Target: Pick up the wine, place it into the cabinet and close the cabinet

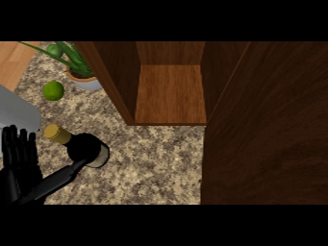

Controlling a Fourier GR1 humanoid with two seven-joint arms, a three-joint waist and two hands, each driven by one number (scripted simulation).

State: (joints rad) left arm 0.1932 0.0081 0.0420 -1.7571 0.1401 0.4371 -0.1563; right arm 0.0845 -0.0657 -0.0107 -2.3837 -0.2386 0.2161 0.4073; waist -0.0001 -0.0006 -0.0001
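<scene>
The dark glass wine bottle with a yellow cap (78,144) stands near the speckled stone bench's (159,158) left edge beside the released left robot hand (18,158), and could tip when grasped.

Counting now: just one wine bottle (78,144), lying near left. Tallying two green limes (53,90), sitting farther back on the left. Noting one potted plant (78,62), standing far left just beyond the nearer lime. Logging one wooden cabinet (170,91) at far centre, with one door (273,125) swung open on the right and one bare compartment showing inside. Picking out one grey box-like object (3,115), poking in from the left edge. Adding one left hand (18,153) near left, beside the bottle. Closing the tally with one speckled counter (159,158) under everything.
</scene>
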